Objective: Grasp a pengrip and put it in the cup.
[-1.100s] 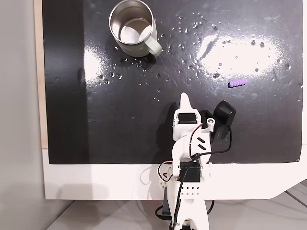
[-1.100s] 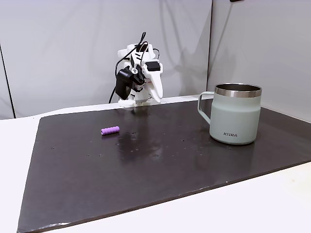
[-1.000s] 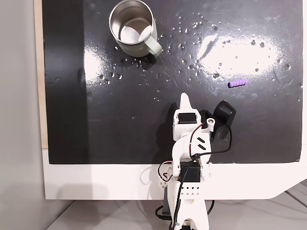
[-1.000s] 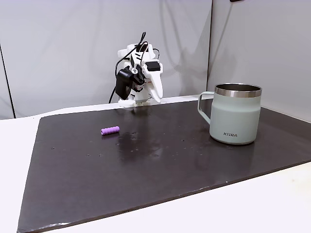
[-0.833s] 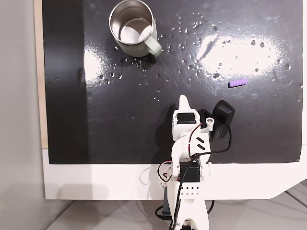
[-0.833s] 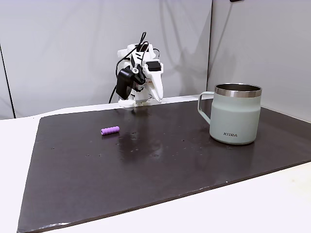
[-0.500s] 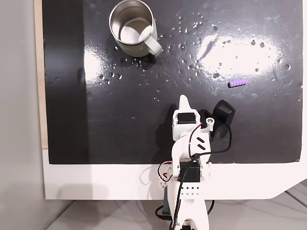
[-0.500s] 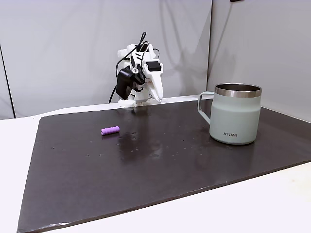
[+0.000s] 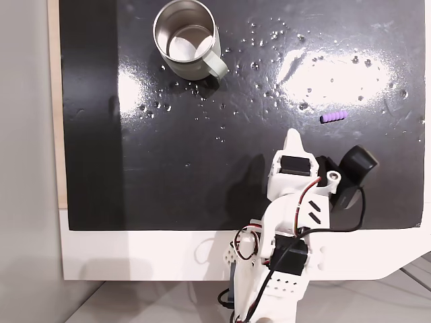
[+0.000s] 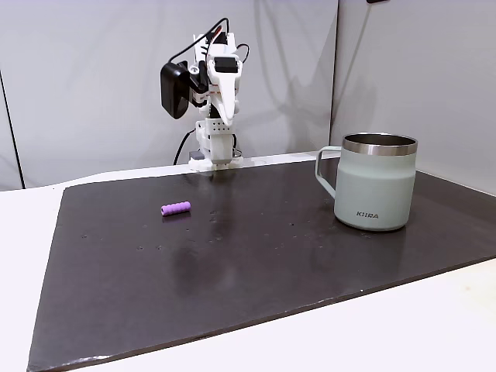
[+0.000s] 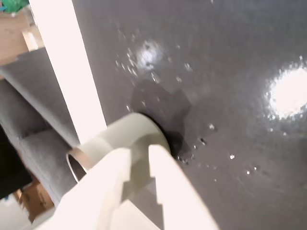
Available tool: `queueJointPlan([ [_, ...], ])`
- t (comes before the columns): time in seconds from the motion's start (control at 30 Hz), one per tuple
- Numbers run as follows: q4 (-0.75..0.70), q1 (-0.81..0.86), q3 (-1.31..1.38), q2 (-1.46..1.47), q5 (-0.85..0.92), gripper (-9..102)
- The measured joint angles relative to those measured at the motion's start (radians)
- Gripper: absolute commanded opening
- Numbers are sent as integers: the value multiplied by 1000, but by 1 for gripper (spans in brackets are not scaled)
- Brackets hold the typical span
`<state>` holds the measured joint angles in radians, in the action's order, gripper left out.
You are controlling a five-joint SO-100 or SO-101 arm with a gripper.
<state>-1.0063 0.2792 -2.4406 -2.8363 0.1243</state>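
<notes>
Because the pengrip [image 9: 334, 117] looks light, soft and ribbed, it probably rolls easily; grasp across its middle. It lies on the tabletop [image 9: 168, 155], well apart from the cup [image 9: 188, 40]. The pincer [image 11: 139, 155] stands slightly apart, empty.

My white table [image 9: 168, 259] carries a glossy black mat [image 9: 168, 148]. On the mat: cup [image 9: 186, 38] near its far left corner in the top-down fixed view, pengrip [image 9: 334, 116] lying flat, well apart to the right. My arm base [image 10: 211, 161] sits at the mat's edge.
</notes>
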Motion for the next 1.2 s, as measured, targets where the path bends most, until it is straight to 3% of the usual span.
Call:
queueJointPlan([
  [0.47, -121, 225, 370, 523, 218, 22],
  [1.2, -100, 262, 569, 1115, 334, 22],
])
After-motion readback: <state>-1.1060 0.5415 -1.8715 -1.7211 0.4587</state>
